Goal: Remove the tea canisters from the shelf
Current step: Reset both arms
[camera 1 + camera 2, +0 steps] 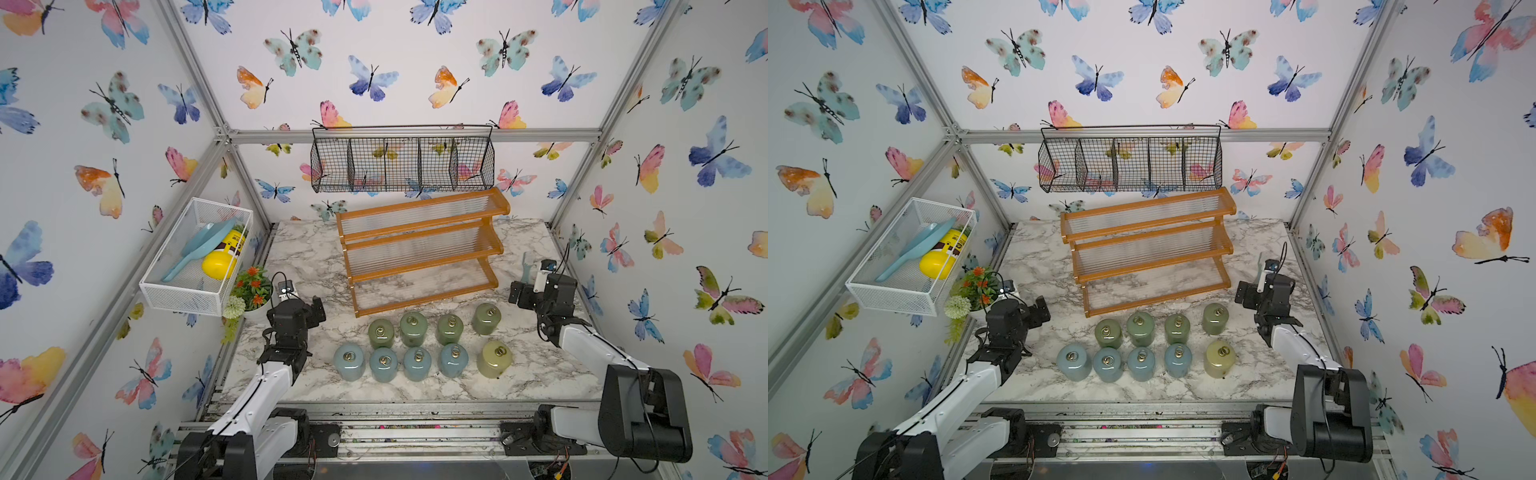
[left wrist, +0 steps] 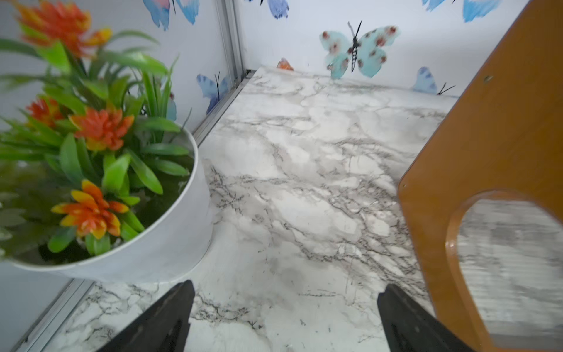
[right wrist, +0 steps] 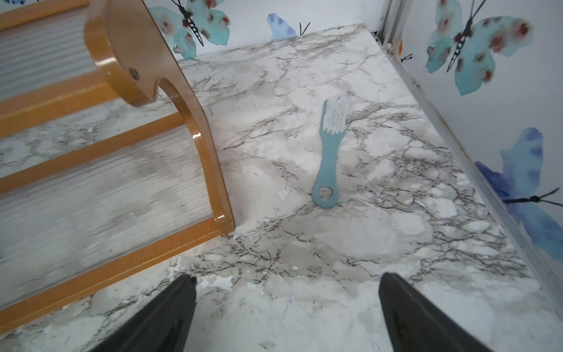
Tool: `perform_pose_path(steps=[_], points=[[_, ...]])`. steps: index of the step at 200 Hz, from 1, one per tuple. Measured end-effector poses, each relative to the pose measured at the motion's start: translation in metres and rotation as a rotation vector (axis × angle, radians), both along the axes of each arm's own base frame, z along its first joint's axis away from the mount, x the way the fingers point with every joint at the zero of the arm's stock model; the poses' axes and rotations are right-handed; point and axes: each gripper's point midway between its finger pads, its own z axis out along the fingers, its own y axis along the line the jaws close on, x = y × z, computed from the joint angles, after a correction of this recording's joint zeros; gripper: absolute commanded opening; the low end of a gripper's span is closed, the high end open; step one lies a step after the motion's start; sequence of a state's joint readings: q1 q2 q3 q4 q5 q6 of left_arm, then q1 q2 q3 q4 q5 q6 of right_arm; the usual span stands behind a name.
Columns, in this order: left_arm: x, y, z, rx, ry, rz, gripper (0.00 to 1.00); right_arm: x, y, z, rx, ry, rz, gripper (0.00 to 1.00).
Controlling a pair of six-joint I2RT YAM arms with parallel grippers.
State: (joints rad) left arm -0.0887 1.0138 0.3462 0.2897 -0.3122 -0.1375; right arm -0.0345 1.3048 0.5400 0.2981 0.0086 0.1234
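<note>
Table [image 1: 299, 257]: white marble look.
Butterfly walls [image 1: 415, 83]: all around.
Shelf [image 1: 419, 249]: middle of frame.
Tea canisters [image 1: 417, 365]: two rows on marble, lower middle.
Left gripper [image 2: 286, 286]: wide apart, holding nothing.
Right gripper [image 3: 288, 276]: wide apart, holding nothing.

Bare tabletop [image 1: 307, 257] lies open between the potted plant [image 1: 251, 289] and the shelf [image 1: 419, 243]. Right of the shelf, only a blue brush [image 3: 327, 158] lies. Nine tea canisters [image 1: 413, 330] crowd the front.
</note>
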Motion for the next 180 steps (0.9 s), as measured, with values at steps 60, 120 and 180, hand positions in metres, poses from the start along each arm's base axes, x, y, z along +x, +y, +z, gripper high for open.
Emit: perform_pose_path(steps=[60, 120, 180], points=[[0.003, 0.019, -0.030, -0.009, -0.060, 0.036, 0.98, -0.020, -0.002, -0.031, -0.023, -0.138, -0.010, 1.00], [0.042, 0.002, -0.015, -0.020, -0.143, -0.074, 0.98, -0.005, -0.001, -0.011, -0.025, -0.278, -0.005, 1.00], [0.032, -0.019, -0.027, -0.010, -0.162, -0.210, 0.98, -0.016, 0.010, -0.025, -0.023, -0.307, 0.063, 1.00]])
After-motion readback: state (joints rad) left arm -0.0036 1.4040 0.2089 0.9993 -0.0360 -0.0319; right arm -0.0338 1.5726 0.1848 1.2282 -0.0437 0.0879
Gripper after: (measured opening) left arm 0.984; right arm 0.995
